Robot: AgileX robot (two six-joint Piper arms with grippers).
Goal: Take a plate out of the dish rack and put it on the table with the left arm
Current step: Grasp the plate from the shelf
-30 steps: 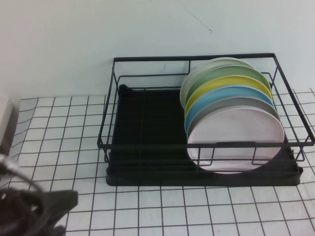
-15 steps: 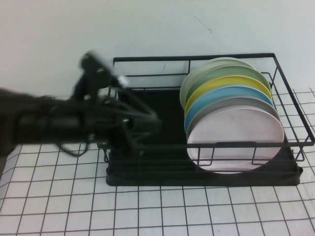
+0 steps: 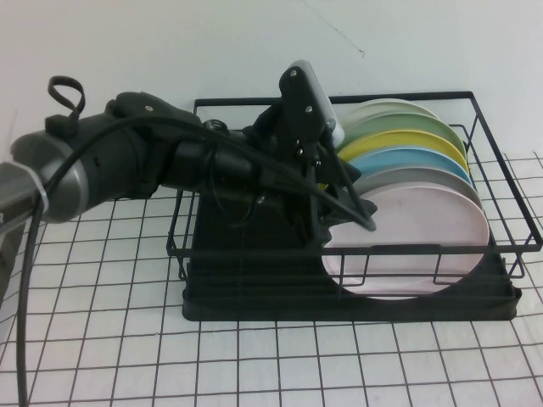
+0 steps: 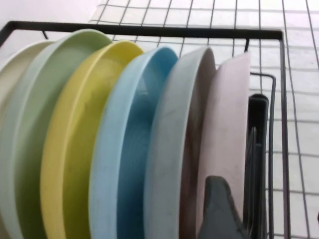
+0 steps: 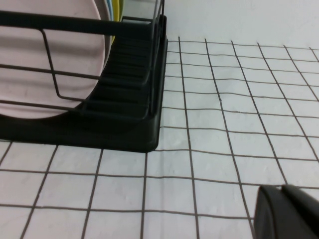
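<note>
The pale pink plate (image 3: pixel 420 242) stands on edge as the nearest plate in the black wire dish rack (image 3: pixel 254 280). It also shows in the left wrist view (image 4: pixel 229 124) and the right wrist view (image 5: pixel 35 69). My left arm (image 3: pixel 102 170) reaches across the rack from the left. My left gripper (image 3: pixel 344 212) is open at the pink plate's left edge, holding nothing. In the left wrist view (image 4: pixel 269 214) one finger (image 4: pixel 219 211) lies in front of the pink plate's face. My right gripper (image 5: pixel 284 211) is shut and empty low over the table (image 5: pixel 209 124), to the right of the rack.
Behind the pink plate stand a grey plate (image 3: pixel 407 180), a light blue plate (image 3: pixel 399 159), a yellow plate (image 3: pixel 399 140), a pale green one and a cream one. The rack's left half holds only the ribbed tray. A white wall is behind the rack.
My left arm has swung up from the lower left corner and across the rack. Its gripper has gone from over the rack's left half to the pink plate's edge.
</note>
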